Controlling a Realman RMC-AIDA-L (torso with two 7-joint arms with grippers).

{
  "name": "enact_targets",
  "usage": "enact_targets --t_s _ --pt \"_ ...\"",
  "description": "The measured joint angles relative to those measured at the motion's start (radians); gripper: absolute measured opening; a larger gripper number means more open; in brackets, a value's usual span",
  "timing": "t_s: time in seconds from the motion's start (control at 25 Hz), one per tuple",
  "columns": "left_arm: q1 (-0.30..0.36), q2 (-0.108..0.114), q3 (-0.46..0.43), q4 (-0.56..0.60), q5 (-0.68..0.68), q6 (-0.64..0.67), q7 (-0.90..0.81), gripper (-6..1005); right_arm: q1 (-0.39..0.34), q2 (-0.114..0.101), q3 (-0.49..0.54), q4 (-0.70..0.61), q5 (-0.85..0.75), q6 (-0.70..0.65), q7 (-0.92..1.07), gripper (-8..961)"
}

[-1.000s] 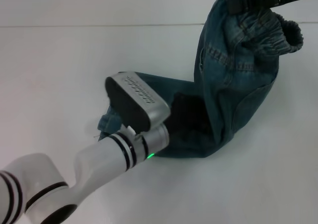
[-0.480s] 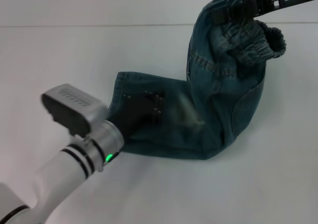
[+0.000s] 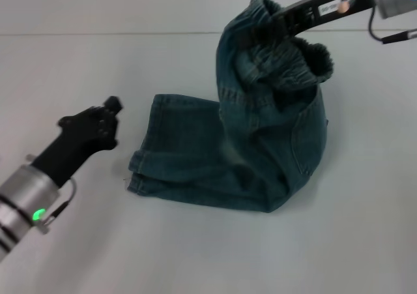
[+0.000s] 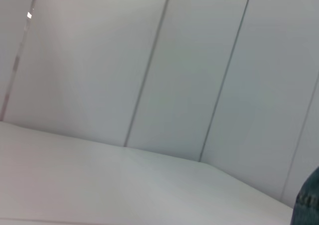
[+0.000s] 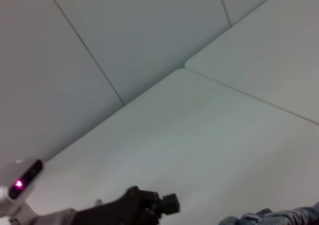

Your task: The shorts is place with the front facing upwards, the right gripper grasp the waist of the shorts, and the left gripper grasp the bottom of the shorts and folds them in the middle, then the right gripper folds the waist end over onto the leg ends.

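Head view, item list:

1. Long blue denim shorts, w/ pale faded patches. Lower half lies flat on the white counter, folded lengthwise, so both legs stack. Upper half lifted off the counter, draped in a hanging fold that sags toward the robot's right.

2. Gathered, ruffled elastic waist of the shorts: raised above the counter, bunched, opening partly visible as a dark hollow. Pocket seam w/ curved stitching shows on the hanging panel just below.

3. Flat hemmed leg ends: resting on the counter at the robot's left end of the garment, edges roughly stacked, lower corner slightly ruffled.

4. Black two-fingered right gripper, on a black arm w/ small white label: reaches in from the upper right, fingers clamped on the waist band, holding it aloft. Silver wrist cylinder behind, at frame corner.

5. Black two-fingered left gripper, w/ silver cylindrical wrist, green light, thin black cable: over bare counter, near the leg ends but apart from them, not touching denim. Holds nothing; fingers are closed.

Left wrist view: pale wall panels, counter surface, sliver of denim at the frame edge.

Right wrist view: counter, wall panels, left gripper farther off, strip of denim along the frame edge.
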Motion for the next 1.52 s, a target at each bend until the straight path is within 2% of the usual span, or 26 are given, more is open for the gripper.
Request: enact_targets --t_s 0.12,0.28,0.36,0.48,0.68,0.84,1.04,1.24,1.32,1.4,1.52 --pt "0.053 0.001 0.012 0.086 -0.001 0.07 -0.084 7 0.02 0.014 -0.046 0.041 -0.001 0.051 -0.026 117" --pt "0.101 0.001 0.0 0.142 -0.006 0.13 -0.127 13 0.058 0.038 -0.096 0.094 -0.002 0.102 -0.056 118" --pt "0.111 0.001 -0.006 0.152 -0.008 0.144 -0.135 16 0.093 0.057 -0.153 0.133 -0.002 0.138 -0.07 119" --pt "0.119 0.001 -0.01 0.156 -0.008 0.164 -0.139 20 0.116 0.069 -0.208 0.158 -0.004 0.165 -0.072 120" --pt "0.127 0.0 -0.01 0.152 -0.005 0.172 -0.137 27 0.18 0.101 -0.304 0.222 -0.041 0.23 -0.062 141" --pt "0.133 -0.003 -0.005 0.149 0.0 0.169 -0.134 33 0.211 0.106 -0.319 0.269 -0.049 0.279 -0.066 222" --pt "0.143 -0.004 -0.002 0.148 0.001 0.164 -0.132 41 0.218 0.107 -0.319 0.274 -0.046 0.308 -0.071 324" --pt "0.148 0.0 -0.001 0.162 0.042 0.185 -0.134 48 0.192 0.1 -0.306 0.258 -0.016 0.307 -0.092 490" --pt "0.149 0.001 0.001 0.18 0.074 0.221 -0.143 51 0.148 0.097 -0.297 0.211 0.017 0.276 -0.104 563" --pt "0.152 0.001 0.002 0.214 0.106 0.269 -0.175 54 0.089 0.096 -0.283 0.138 0.047 0.233 -0.12 798" --pt "0.156 0.002 0.004 0.273 0.135 0.323 -0.262 58 -0.023 0.092 -0.241 0.023 0.109 0.138 -0.159 836"
